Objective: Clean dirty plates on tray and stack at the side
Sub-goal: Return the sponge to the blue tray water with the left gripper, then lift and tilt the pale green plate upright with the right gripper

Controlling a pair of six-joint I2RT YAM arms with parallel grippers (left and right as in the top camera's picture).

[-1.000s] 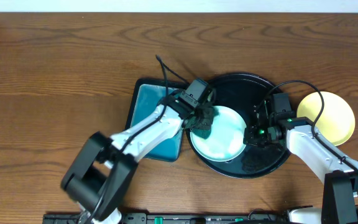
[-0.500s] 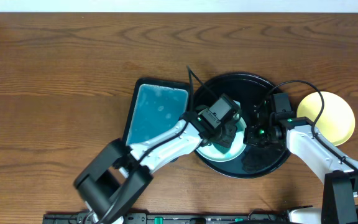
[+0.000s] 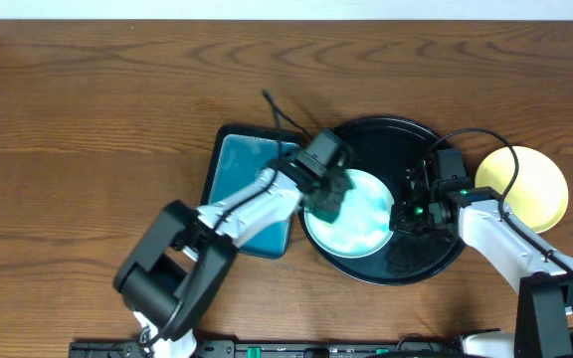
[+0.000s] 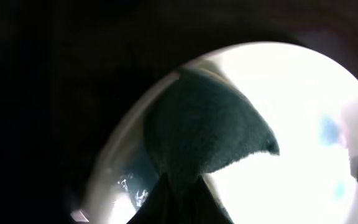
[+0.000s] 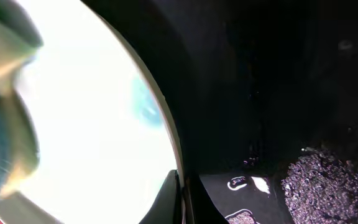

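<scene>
Mint-white plate [image 3: 361, 224]: lies on black tray [image 3: 381, 147], judged mid-wipe. Left claw [image 3: 326, 194], at its 9 o'clock, clamps a dark cloth [image 4: 204, 130] against it. Right claw [image 3: 403, 215] appears pinched on its 3 o'clock rim. Yellow plate [image 3: 530, 184]: on desk [image 3: 117, 119] at the tray's 3 o'clock, apparently finished. No third one in view. Stacking outstanding.

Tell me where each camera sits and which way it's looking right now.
Overhead: fixed above the table, looking straight down at the tray, mint plate and yellow plate; both arms show.
Left wrist: on the left gripper, looking down at its cloth on the mint plate; its fingers barely show.
Right wrist: on the right gripper, facing the mint plate's rim and the tray; its fingers pinch the rim.
Both wrist views share the mint plate.
</scene>
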